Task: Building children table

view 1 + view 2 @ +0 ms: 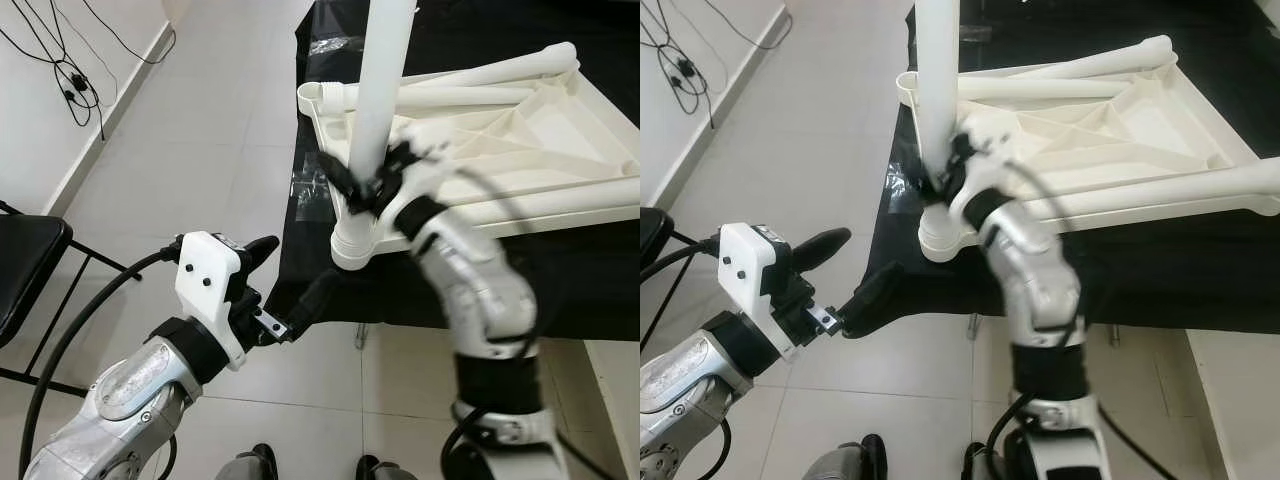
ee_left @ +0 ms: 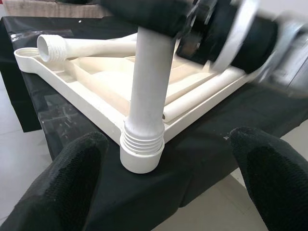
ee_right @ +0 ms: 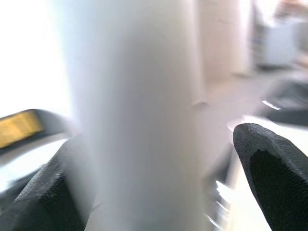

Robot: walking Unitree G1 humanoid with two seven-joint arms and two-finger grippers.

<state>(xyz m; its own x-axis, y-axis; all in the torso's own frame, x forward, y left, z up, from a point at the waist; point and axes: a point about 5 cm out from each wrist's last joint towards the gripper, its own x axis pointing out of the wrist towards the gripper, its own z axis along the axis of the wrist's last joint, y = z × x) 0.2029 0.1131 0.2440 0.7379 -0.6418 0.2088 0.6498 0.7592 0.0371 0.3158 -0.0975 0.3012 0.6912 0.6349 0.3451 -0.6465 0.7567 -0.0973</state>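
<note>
Upside-down cream plastic children's tabletop [image 1: 560, 130] lying on black-draped table [image 1: 600, 270], ribbed underside up, just past both grippers. One long white plastic tube leg [image 1: 385, 70] standing upright in near corner socket [image 1: 352, 245], right below right gripper [image 1: 372, 183]. Threads on leg base visible above socket rim in left wrist view (so prob. not screwed fully home, a judgement only).

Right gripper wrapped round standing leg low down, fingers [image 3: 274, 178] either side of tube; blurred, so whether clenched tight or loose: cannot tell. Left gripper [image 1: 300, 300] released, fingers [image 2: 67, 187] spread wide, hovering short of corner socket, touching nothing, well above table level.

Progress est.: early to mid. 1 leg of presumably 4 up. At least two more loose white threaded legs [image 2: 86, 45] lying across tabletop beyond right gripper, not yet fitted; far corner socket [image 1: 312, 95] empty. Left to do: finish seating this leg, fit remaining ones, flip table upright.

Writing/brands: none readable. Yellowish patch in right wrist view too blurred to read. White housing [image 1: 208, 280] on left wrist unmarked.
</note>
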